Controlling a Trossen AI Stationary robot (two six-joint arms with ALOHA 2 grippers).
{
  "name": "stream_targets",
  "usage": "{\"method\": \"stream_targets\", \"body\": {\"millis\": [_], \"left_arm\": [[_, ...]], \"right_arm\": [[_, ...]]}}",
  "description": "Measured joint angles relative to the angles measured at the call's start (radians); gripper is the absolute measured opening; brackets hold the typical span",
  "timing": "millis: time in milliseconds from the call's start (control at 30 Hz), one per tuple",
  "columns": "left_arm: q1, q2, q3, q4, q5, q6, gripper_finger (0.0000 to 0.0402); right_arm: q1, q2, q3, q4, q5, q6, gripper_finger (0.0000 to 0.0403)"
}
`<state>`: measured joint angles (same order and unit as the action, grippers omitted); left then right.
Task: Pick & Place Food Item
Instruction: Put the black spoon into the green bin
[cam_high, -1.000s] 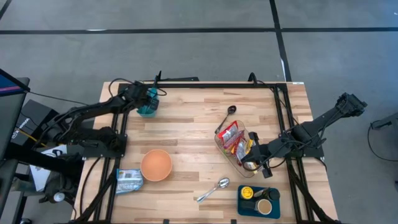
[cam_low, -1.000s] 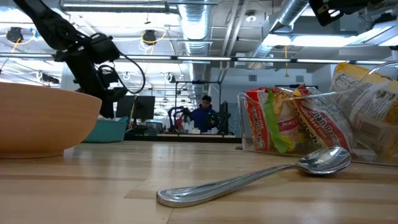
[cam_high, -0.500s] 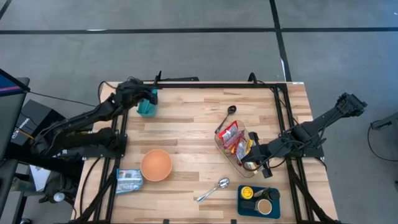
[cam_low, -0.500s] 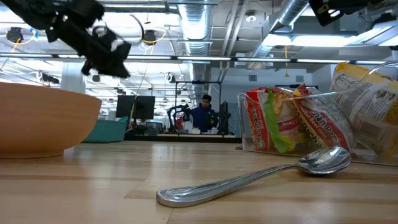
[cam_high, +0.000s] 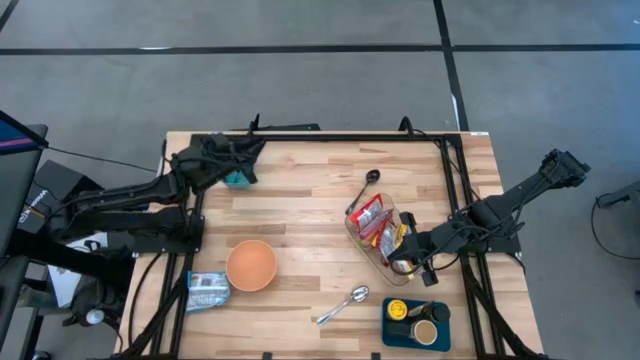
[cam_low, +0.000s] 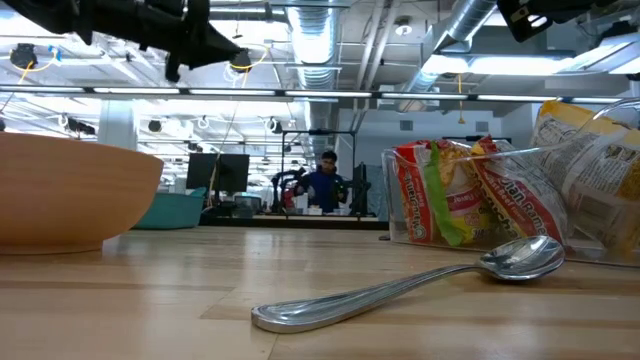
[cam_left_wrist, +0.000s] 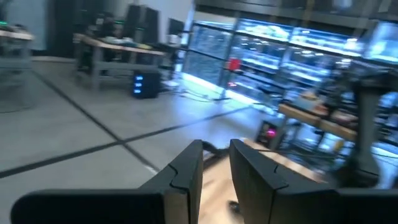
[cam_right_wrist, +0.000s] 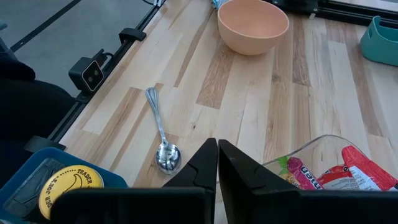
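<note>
Red and yellow food packets (cam_high: 378, 222) stand upright in a clear container (cam_high: 392, 262) on the table's right half, also in the low view (cam_low: 470, 195). My right gripper (cam_high: 404, 266) (cam_right_wrist: 217, 148) hovers shut over that container's near right corner. My left gripper (cam_high: 250, 152) (cam_low: 228, 50) is raised at the far left, pointing level, above a teal cup (cam_high: 236, 179) that stands on the table. Its fingers (cam_left_wrist: 216, 152) stand a narrow gap apart with nothing between them.
An orange bowl (cam_high: 250, 265) sits near the left, with a blue packet (cam_high: 208, 290) at the left edge. A metal spoon (cam_high: 343, 305) lies near the front, a black spoon (cam_high: 366, 184) farther back. A blue tray (cam_high: 415, 322) holds a yellow lid and a cup.
My left gripper has risen away from the teal cup and tipped up from pointing down to pointing level, its arm moving a little to the right and farther back. The cup has stayed in place. My right arm has kept still.
</note>
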<state>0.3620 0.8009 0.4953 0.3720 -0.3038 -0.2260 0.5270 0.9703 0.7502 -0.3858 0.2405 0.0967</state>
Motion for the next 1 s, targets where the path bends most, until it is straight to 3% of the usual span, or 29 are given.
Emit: {"method": "stream_targets", "body": {"millis": [133, 467, 767, 1000], "left_arm": [[-0.089, 0.021, 0.000, 0.005, 0.047, 0.000, 0.0076], [-0.322, 0.117, 0.000, 0.002, 0.399, -0.107, 0.0076], [-0.545, 0.185, 0.000, 0.004, 0.408, -0.131, 0.0076], [-0.622, 0.198, 0.000, 0.006, 0.407, -0.131, 0.0076]], "right_arm": [[0.000, 0.000, 0.000, 0.000, 0.000, 0.000, 0.0008], [0.000, 0.000, 0.000, 0.000, 0.000, 0.000, 0.0008], [0.000, 0.000, 0.000, 0.000, 0.000, 0.000, 0.0008], [0.000, 0.000, 0.000, 0.005, 0.000, 0.001, 0.0008]]}}
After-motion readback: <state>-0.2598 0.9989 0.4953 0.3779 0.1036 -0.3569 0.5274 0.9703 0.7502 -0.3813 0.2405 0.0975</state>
